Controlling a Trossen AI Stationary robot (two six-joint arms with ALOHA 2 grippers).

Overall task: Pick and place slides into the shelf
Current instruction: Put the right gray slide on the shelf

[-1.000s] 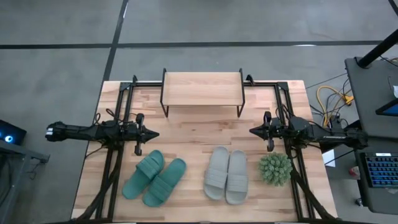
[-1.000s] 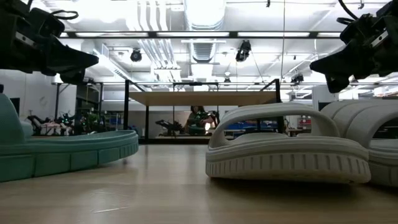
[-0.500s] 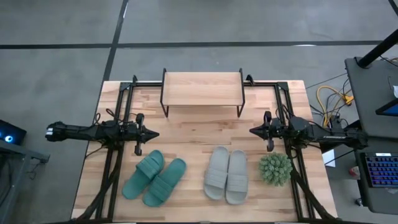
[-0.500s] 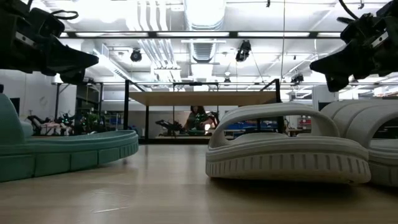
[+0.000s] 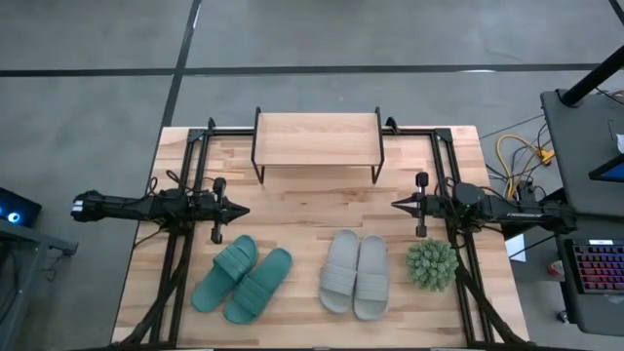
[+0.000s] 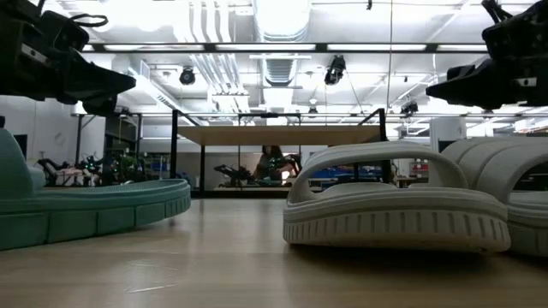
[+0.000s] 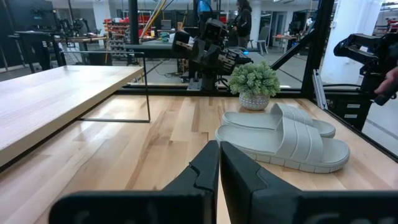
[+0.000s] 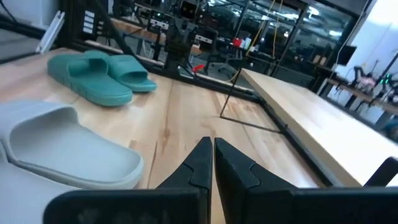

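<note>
Both jaws seen pressed together, empty, in wrist views; grey slides (image 5: 355,274) and teal slides (image 5: 243,280) near front bench (image 5: 302,214) edge, layout resolved only overhead.

A: Left arm pose?
B: Stretched in from the table's left side, level above the surface. Left gripper (image 5: 242,210) points toward the table's middle, fingers (image 7: 205,168) pressed together, nothing between them.

A: Right arm?
B: Mirrors it, reaching in from the right side, also held level above the surface. Right gripper (image 5: 395,205) faces the left one, well apart from it, fingers (image 8: 200,163) closed tip to tip, empty.
</note>
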